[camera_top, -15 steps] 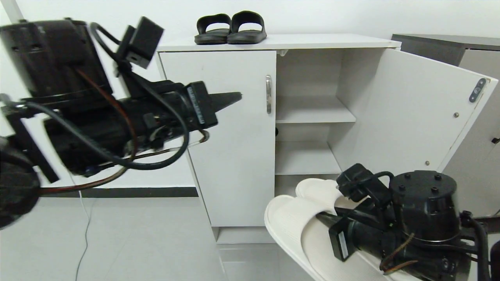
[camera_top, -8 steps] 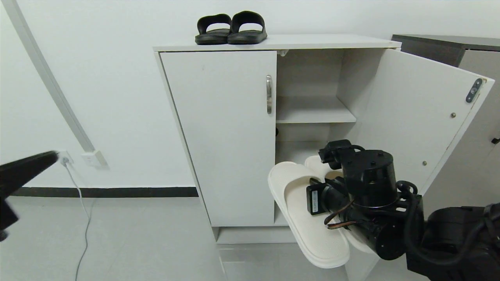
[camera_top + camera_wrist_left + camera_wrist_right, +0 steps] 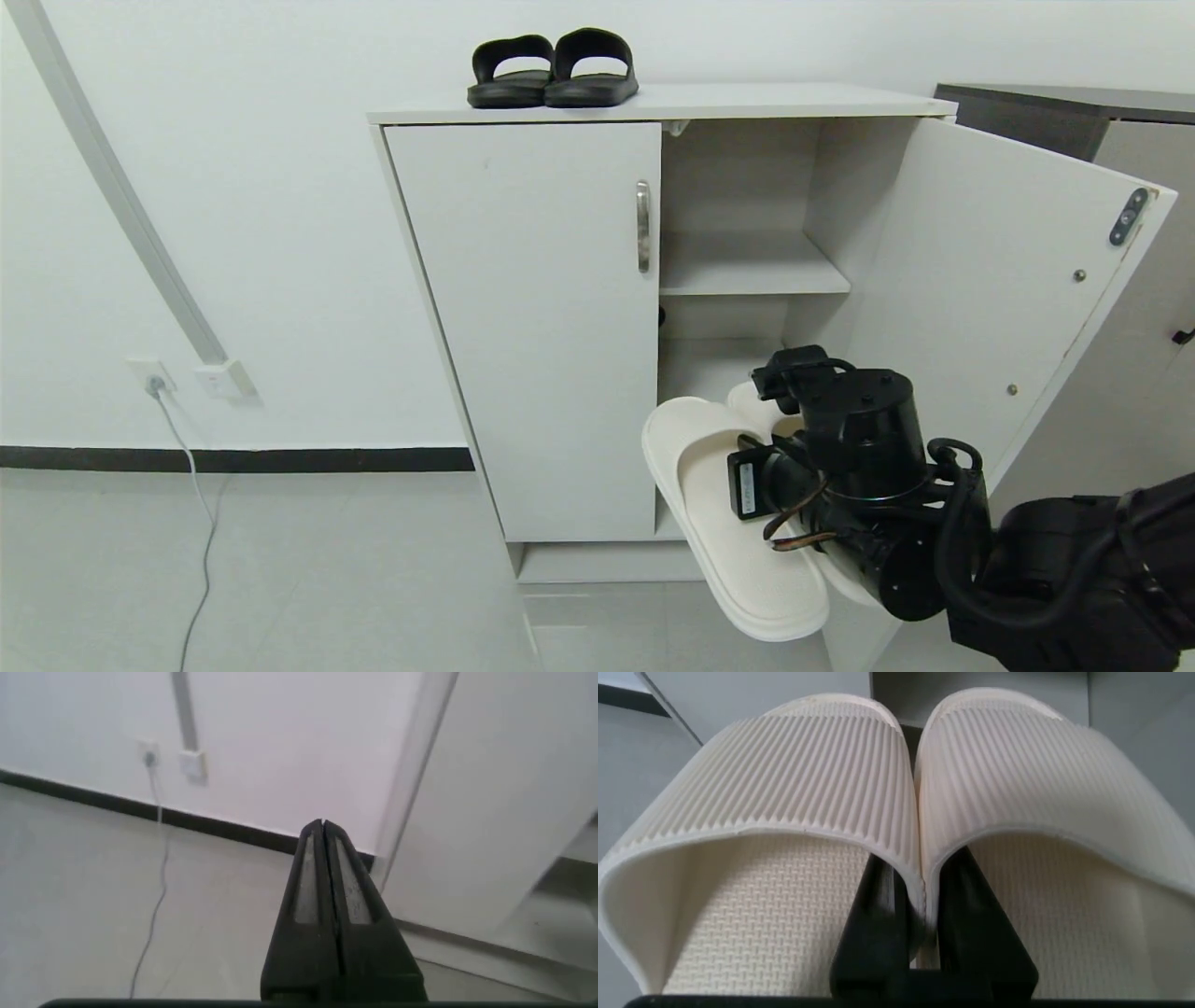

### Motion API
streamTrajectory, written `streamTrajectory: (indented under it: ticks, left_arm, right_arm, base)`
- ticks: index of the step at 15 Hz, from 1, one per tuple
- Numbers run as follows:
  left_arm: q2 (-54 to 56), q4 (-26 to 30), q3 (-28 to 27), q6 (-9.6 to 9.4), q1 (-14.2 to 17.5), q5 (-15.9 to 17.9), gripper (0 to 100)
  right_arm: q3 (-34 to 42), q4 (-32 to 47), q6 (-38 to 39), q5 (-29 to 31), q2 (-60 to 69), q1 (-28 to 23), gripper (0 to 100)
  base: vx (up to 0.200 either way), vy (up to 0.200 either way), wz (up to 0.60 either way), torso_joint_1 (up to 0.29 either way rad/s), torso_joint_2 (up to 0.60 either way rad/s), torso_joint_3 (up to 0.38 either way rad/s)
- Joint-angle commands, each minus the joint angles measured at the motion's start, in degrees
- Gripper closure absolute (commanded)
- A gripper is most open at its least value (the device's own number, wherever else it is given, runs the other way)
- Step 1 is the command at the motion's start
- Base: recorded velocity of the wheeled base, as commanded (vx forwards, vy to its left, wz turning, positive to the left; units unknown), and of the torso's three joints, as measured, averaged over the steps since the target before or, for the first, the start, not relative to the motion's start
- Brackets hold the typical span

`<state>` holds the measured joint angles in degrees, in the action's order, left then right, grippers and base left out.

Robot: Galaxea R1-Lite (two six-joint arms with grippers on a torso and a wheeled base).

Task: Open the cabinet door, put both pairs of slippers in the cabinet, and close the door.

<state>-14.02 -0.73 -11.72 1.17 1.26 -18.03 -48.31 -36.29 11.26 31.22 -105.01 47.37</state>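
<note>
The white cabinet [image 3: 523, 317] has its right door [image 3: 980, 280] swung open, showing bare shelves [image 3: 747, 271]. A black pair of slippers [image 3: 553, 67] rests on the cabinet's top. My right gripper [image 3: 747, 457] is shut on the white pair of slippers [image 3: 728, 523], pinching their inner edges together, toes pointing at the open compartment's lower part. In the right wrist view the fingers [image 3: 882, 896] clamp both white slippers [image 3: 803, 793] side by side. My left gripper [image 3: 322, 873] is shut with nothing in it, low at the left, facing the floor and the cabinet's left side.
A grey cabinet [image 3: 1064, 112] stands to the right, behind the open door. A wall socket [image 3: 149, 375] with a cable [image 3: 201, 551] trailing over the floor is at the left. Bare tiled floor lies before the cabinet.
My left arm has dropped out of the head view. My right arm has carried the white slippers toward the open compartment, slowing in the last half second.
</note>
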Motion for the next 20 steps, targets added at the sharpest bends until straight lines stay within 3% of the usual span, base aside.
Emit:
streamTrajectory:
  ticks: [1, 3, 5, 6, 7, 9, 11, 13, 15, 18, 20]
  left_arm:
    - [8.83, -0.06, 5.65, -0.47, 2.52, -0.78, 100]
    - [9.19, -1.73, 8.73, -0.64, 2.61, -0.60, 100]
    - [9.45, -3.58, 11.28, -1.43, 2.35, 2.47, 100]
    - [11.38, -2.26, 11.72, -1.87, -0.11, 7.92, 100]
    - [14.02, -0.59, 11.54, -2.14, -1.34, 11.17, 100]
    - [13.93, 1.00, 11.72, -2.05, -1.34, 18.73, 100]
    - [13.93, 1.08, 11.63, -2.31, -1.34, 19.79, 100]
    - [13.93, 0.91, 11.63, -0.91, -1.34, 20.14, 100]
    - [13.93, 0.91, 11.72, -2.93, -1.43, 20.32, 100]
    - [13.93, 0.91, 11.63, -1.43, -1.34, 20.23, 100]
    - [13.93, 0.91, 11.63, -1.52, -1.34, 20.32, 100]
  right_arm:
    - [-0.03, -0.01, -0.01, -0.02, -0.28, 0.00, 100]
    - [0.06, -0.01, -0.01, -0.02, -0.28, 0.00, 100]
    - [0.06, -0.01, 0.07, -0.02, -0.28, 0.00, 100]
    - [0.32, -0.01, 0.16, -0.19, -0.28, 0.00, 100]
    - [0.32, -0.01, 0.16, -0.46, -0.28, 0.00, 100]
    - [0.32, -0.01, 0.16, -0.37, -0.63, 0.00, 100]
    - [0.32, -0.45, 0.07, -0.19, -0.72, 0.26, 100]
    - [0.50, -0.71, 0.07, -0.02, -0.99, 0.26, 100]
    - [0.85, -2.64, -0.37, -0.02, -1.60, 0.35, 100]
    - [0.76, -5.28, -0.45, 0.60, -3.18, 0.44, 100]
    - [-1.87, -5.81, -0.72, 6.75, -5.29, 0.09, 100]
  base:
    - [0.000, 0.000, 0.00, 0.000, 0.00, 0.000]
    - [0.000, 0.000, 0.00, 0.000, 0.00, 0.000]
    - [0.000, 0.000, 0.00, 0.000, 0.00, 0.000]
    - [0.000, 0.000, 0.00, 0.000, 0.00, 0.000]
    - [0.000, 0.000, 0.00, 0.000, 0.00, 0.000]
    - [0.000, 0.000, 0.00, 0.000, 0.00, 0.000]
    - [0.000, 0.000, 0.00, 0.000, 0.00, 0.000]
    - [0.000, 0.000, 0.00, 0.000, 0.00, 0.000]
    - [0.000, 0.000, 0.00, 0.000, 0.00, 0.000]
    - [0.000, 0.000, 0.00, 0.000, 0.00, 0.000]
    - [0.000, 0.000, 0.00, 0.000, 0.00, 0.000]
